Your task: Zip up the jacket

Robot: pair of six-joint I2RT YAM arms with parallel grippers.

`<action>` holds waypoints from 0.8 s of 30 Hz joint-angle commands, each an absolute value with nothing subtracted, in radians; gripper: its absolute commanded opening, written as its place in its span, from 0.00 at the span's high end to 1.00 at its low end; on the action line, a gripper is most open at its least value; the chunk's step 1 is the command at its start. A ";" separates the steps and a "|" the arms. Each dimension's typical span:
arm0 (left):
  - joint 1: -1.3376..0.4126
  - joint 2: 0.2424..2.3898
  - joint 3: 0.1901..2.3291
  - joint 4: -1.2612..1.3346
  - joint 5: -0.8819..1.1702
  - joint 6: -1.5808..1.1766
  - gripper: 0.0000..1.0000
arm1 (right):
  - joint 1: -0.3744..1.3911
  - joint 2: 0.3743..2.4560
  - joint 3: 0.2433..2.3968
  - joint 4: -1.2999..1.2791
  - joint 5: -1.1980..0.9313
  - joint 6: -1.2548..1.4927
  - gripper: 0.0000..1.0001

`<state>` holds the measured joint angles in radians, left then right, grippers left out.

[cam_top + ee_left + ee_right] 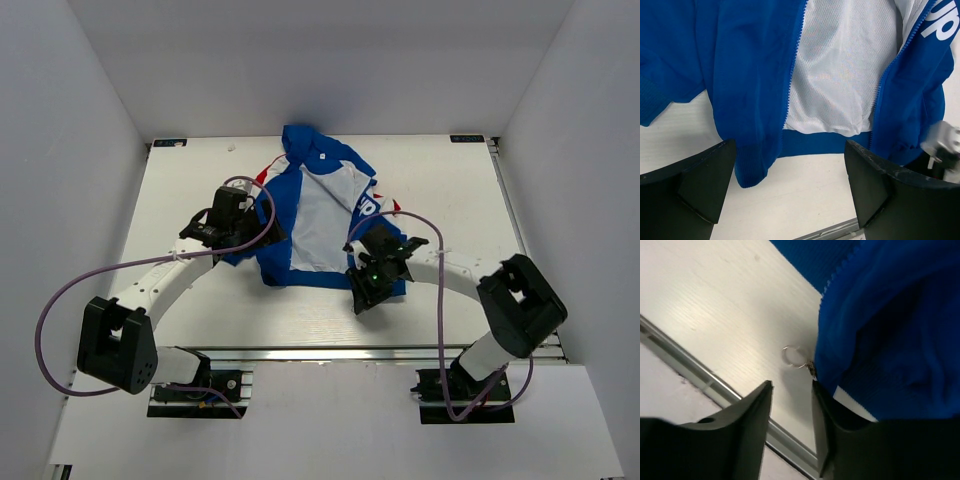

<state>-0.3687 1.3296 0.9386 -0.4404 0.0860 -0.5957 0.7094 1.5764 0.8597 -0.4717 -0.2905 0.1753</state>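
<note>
Lying unzipped, the small royal-blue fabric jacket (320, 215) is pointed lengthwise, collar away from the arms. White "up" lettering (940, 25) is read. The left fingers (700, 180) and right fingers (745, 430) are held apart, empty.

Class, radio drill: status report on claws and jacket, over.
Left claw open over hem. Right claw slightly open beside zipper ring. Jacket unzipped, lining showing. Nothing blocking.

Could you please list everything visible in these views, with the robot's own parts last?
jacket: one, royal blue with red and white panels, white lining, unzipped, mid-table.
metal ring: one, silver, on the table at the jacket's edge.
table: one, white, under everything.
cables: two, purple, one along each arm.
left gripper: one, black, wide open, at the jacket's hem.
right gripper: one, black, narrowly open, beside the ring.
</note>
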 commanded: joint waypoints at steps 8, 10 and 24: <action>-0.370 1.293 0.930 -0.429 0.106 -0.595 0.02 | 0.713 1.362 0.885 -0.482 -0.262 0.167 0.11; -0.370 1.290 0.930 -0.434 0.104 -0.591 0.02 | 0.713 1.365 0.891 -0.480 -0.229 0.176 0.11; -0.370 1.276 0.920 -0.442 0.104 -0.594 0.02 | 0.755 1.528 0.973 -0.454 -0.121 0.275 0.11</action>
<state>-0.3687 1.3190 0.9226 -0.4416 0.0944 -0.5949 0.7361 1.5150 0.9340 -0.4641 -0.1745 0.2359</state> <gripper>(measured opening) 0.981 0.894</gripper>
